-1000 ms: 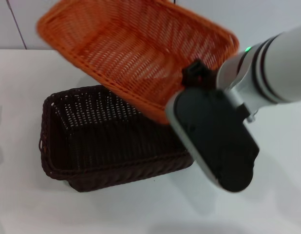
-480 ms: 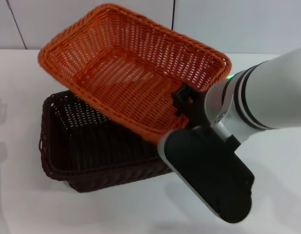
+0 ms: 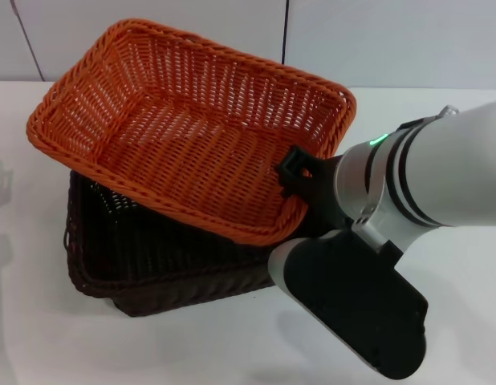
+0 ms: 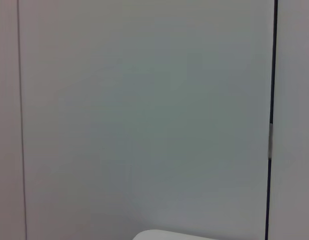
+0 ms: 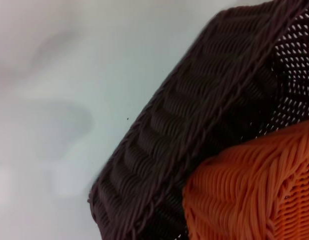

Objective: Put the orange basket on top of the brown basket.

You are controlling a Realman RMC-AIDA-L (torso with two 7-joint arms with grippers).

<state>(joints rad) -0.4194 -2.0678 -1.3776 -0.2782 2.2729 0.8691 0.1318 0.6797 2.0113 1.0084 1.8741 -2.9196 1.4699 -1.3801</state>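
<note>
The orange basket (image 3: 192,128) hangs tilted over the brown basket (image 3: 152,269), covering most of its opening; its near edge lies low against the brown basket's rim. My right gripper (image 3: 296,172) is shut on the orange basket's near right corner, and the arm's black body stands in front of that corner. The right wrist view shows the brown basket's woven side (image 5: 194,135) with the orange basket's corner (image 5: 244,195) close against it. My left gripper does not show in any view.
The brown basket is on a white table (image 3: 39,329). A pale tiled wall (image 3: 392,40) runs behind it. The left wrist view shows only a wall panel (image 4: 144,120).
My right gripper has lowered the orange basket a little and swung it left, still tilted over the brown basket. The brown basket has not moved.
</note>
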